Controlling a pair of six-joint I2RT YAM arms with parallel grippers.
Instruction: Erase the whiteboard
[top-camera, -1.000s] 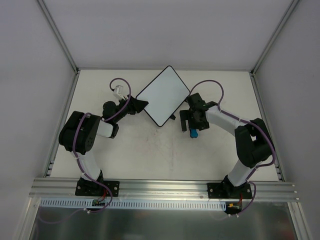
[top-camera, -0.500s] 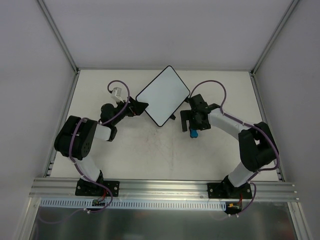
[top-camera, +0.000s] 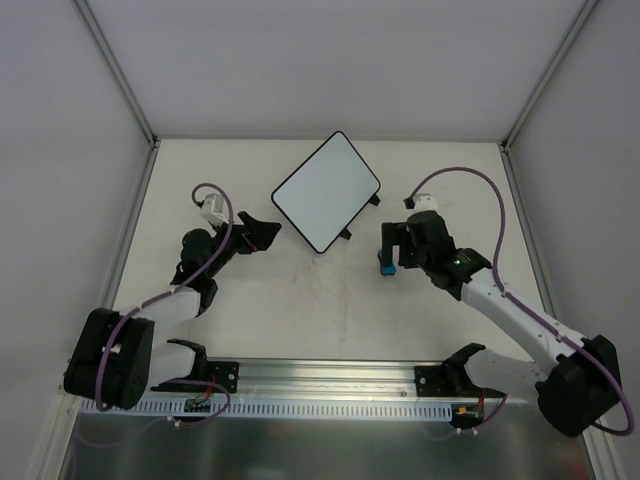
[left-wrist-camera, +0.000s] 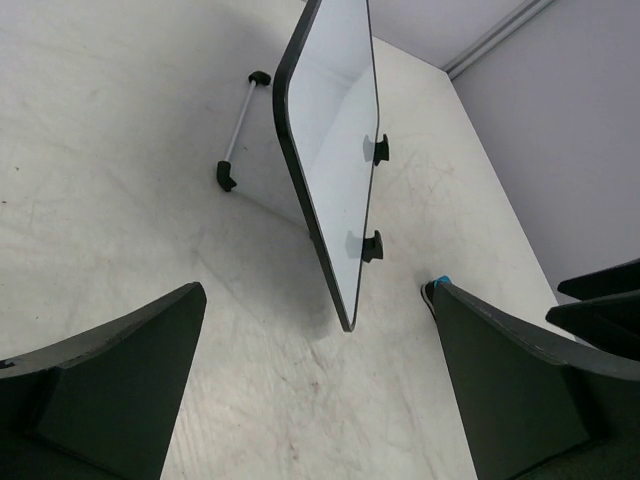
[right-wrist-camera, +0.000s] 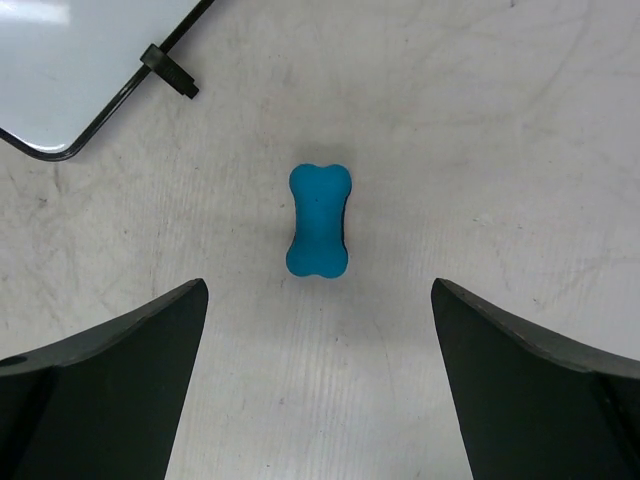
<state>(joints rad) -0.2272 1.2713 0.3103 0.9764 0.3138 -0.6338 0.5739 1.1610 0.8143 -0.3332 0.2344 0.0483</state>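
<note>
White, black-rimmed whiteboard, propped tilted on the surface: no marks visible, so erasing looks finished. Blue bone-shaped eraser lies loose right of the whiteboard, ungripped below the right gripper, jaws wide. Left gripper, left of the whiteboard, jaws wide, empty.

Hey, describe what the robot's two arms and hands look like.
The left arm and right arm have white links between bulky black joints, with a purple cable looping along each. A small white block sits near each wrist. The left hand and right hand are black, each with two broad, wedge-shaped fingers.
</note>
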